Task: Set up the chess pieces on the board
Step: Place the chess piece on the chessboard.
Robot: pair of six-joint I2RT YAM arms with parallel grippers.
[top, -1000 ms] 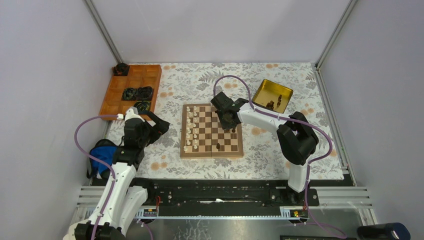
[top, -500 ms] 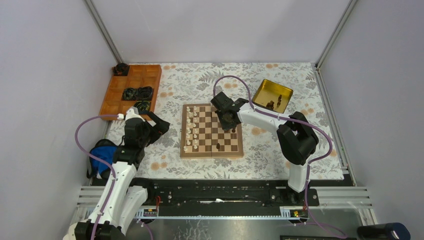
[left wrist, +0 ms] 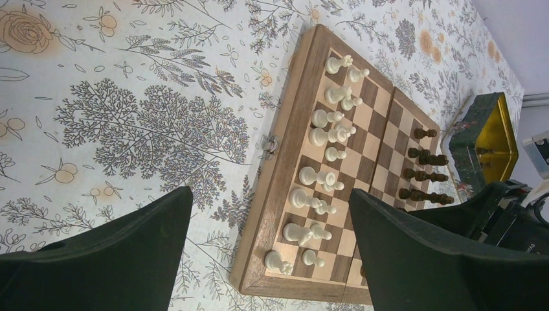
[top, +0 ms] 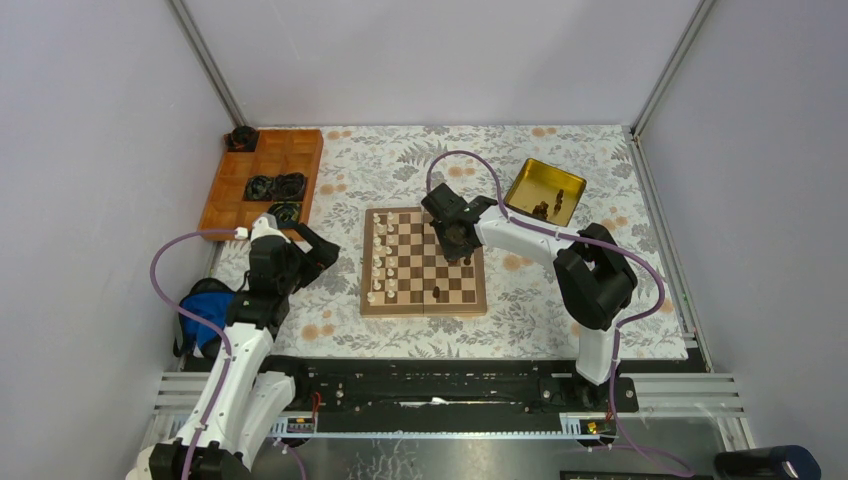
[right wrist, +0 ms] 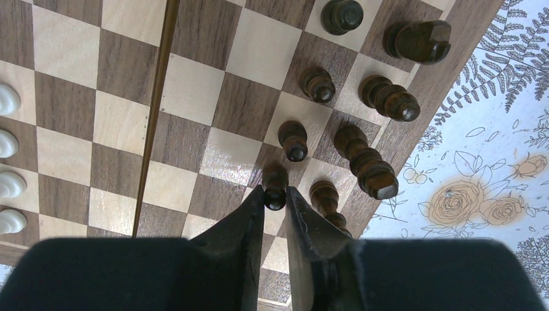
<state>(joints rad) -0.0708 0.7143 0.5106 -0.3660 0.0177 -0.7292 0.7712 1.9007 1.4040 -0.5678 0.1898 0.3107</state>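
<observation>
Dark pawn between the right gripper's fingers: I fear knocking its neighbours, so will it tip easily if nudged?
Probably: the dark pawn looks slim and upright, so a sideways nudge likely tips it. Turned round, it would probably roll, and neighbouring dark pieces stand close.

The wooden board [top: 424,310] lies flat; cream pieces [left wrist: 307,175] fill two rows, dark pieces [right wrist: 293,139] stand upright opposite.
</observation>
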